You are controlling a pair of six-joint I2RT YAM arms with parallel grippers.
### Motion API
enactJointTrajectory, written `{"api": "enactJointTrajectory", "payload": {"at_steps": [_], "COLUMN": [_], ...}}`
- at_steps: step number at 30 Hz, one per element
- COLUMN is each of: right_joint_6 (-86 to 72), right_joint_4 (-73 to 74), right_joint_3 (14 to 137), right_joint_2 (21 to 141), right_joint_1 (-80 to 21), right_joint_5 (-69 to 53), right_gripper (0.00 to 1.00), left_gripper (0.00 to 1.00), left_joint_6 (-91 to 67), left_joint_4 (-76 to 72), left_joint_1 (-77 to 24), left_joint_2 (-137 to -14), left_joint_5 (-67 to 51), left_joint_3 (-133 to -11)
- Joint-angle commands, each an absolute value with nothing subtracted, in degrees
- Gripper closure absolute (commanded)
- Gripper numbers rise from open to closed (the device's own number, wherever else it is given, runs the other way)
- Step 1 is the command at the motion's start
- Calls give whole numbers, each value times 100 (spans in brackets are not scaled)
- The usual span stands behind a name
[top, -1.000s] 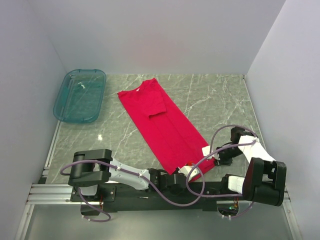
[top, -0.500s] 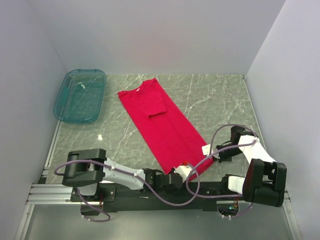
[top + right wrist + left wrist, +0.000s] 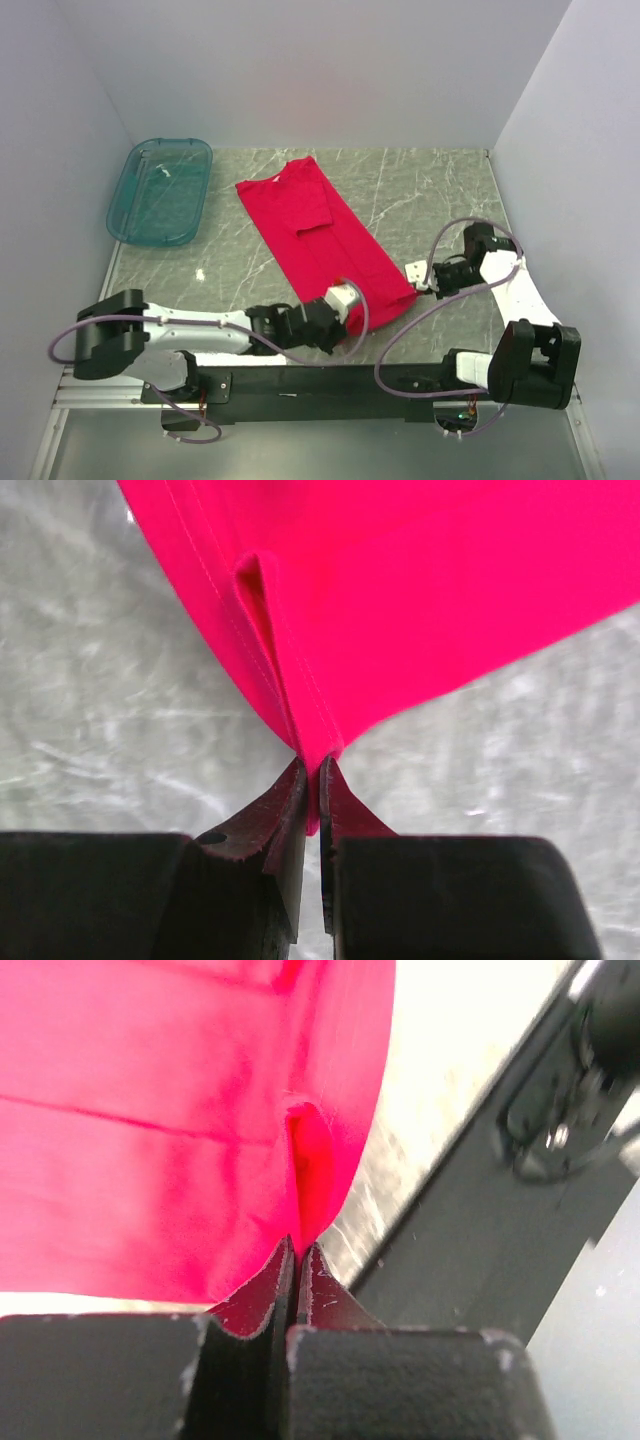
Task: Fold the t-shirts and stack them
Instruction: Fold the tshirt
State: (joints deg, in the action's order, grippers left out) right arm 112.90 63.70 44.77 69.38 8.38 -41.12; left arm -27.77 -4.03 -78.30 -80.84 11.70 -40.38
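- The red t-shirt (image 3: 318, 232) lies as a long, lengthwise-folded strip on the middle of the bench (image 3: 440, 190), with its neck end far and its hem end slanting toward the near right.
- The left tool (image 3: 297, 1252) is clamped on the near hem, with fabric bunched between its tips.
- The right tool (image 3: 311, 767) pinches the hem's right corner.
- A teal tub (image 3: 160, 190) sits at the far left, well apart from the t-shirt.

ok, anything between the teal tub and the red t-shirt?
No objects. Only bare marble tabletop separates the teal tub from the red t-shirt, as the top external view shows.
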Motion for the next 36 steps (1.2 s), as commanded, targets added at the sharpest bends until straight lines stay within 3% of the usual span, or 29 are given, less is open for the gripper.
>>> {"api": "enactJointTrajectory", "payload": {"at_steps": [1,9,15,24,36], "right_joint_6": [10830,7968,6524,5485,4992], "right_joint_4": [6337,4317,3648,3419,3340], "right_joint_3": [5078,5879,7502,9086,9940], "right_joint_2": [7136,7900,9253,10897,11628], "right_joint_1": [563,-720,-1230,-1713,-1872], "right_joint_5": [-4718,-4404,-3798,-3411,-3103], "right_gripper": [88,90,92,92,93], "left_gripper": [100,100,100,99,100], "left_joint_6": [-2549,-2048,-1846,-1617,-1652], "left_joint_4": [-492,-299,-316,-141,-141], "left_joint_1": [-7358,-5829,-4519,-3332,-2839], "left_joint_2": [-7621,-7409,-7768,-8692,-8912], "left_joint_5": [669,-43,-439,-914,-1072], "left_joint_3": [-3981,-4096,-4210,-4965,-5176]}}
